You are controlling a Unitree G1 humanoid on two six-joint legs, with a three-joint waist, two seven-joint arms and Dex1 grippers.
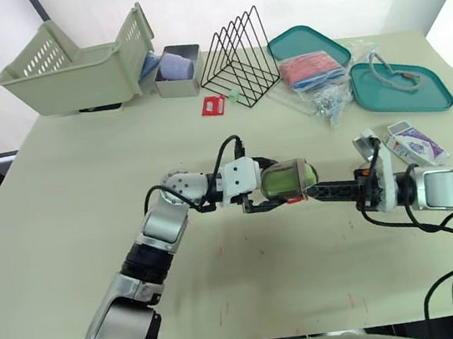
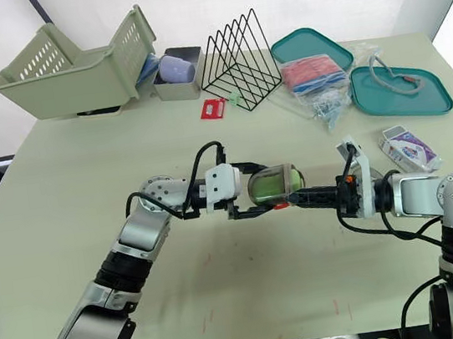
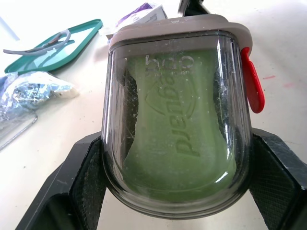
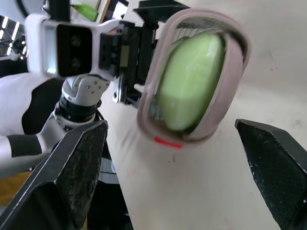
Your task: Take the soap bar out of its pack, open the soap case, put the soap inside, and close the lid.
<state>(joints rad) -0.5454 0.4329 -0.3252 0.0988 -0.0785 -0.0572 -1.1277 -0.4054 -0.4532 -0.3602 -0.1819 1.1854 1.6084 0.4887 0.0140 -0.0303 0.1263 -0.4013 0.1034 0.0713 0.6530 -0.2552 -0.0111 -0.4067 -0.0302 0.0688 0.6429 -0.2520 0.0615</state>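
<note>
Green soap [image 1: 283, 181] in case [image 3: 113, 143], within left pincer [image 3: 176, 143]

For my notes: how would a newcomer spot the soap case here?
On the pale table, look to the middle, where the two arms meet. The soap case sits in the jaws of the left gripper. Unlike the white-and-purple pack lying farther right, it is see-through, with a green bar inside and a red tab.

Scuffed, apparently clear-plastic soap case [image 3: 178, 125]
</note>
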